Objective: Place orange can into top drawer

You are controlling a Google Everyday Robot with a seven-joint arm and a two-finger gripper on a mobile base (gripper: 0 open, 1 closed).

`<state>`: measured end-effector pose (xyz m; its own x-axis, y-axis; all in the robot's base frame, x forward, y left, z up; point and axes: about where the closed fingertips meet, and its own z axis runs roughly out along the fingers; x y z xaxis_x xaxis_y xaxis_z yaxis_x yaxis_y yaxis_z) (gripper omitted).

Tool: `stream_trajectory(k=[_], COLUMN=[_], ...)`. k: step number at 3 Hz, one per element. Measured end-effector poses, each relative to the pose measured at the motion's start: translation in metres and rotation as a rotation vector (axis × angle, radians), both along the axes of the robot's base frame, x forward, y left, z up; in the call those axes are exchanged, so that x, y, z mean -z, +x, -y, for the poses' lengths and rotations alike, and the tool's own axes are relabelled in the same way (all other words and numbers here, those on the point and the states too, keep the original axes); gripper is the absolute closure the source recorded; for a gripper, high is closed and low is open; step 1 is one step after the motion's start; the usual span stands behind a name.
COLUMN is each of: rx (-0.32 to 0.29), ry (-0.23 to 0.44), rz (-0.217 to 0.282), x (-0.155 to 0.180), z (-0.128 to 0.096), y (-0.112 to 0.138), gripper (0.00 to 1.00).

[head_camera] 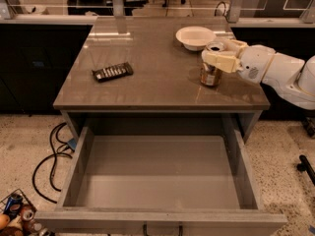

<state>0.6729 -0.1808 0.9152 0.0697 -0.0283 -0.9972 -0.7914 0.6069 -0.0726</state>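
Observation:
The orange can (210, 75) stands upright at the right side of the grey tabletop, its silver top (215, 46) showing. My gripper (213, 54) reaches in from the right on a white arm (275, 70). Its cream fingers (220, 61) are closing around the can's upper part, one in front and one behind. The can's base is at the table surface. The top drawer (157, 173) is pulled fully open below the table's front edge. Its flat grey bottom is bare and its dark handle (162, 228) shows at the lower edge.
A white bowl (196, 36) sits just behind the can. A dark flat packet (112, 72) lies on the left half of the tabletop. Black cables (49, 159) lie on the floor at left. A wire basket of cans (17, 216) is at lower left.

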Motion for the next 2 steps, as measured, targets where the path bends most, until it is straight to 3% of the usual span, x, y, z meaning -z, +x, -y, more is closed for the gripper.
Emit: stream_trajectory(k=[1,2], rx=[-0.004,-0.007], ry=[0.001,0.001], rz=[0.000,0.000], x=[-0.0004,-0.0006], z=[-0.0027,-0.0044], y=[0.0001,0.0003], gripper=[0.95,1.00])
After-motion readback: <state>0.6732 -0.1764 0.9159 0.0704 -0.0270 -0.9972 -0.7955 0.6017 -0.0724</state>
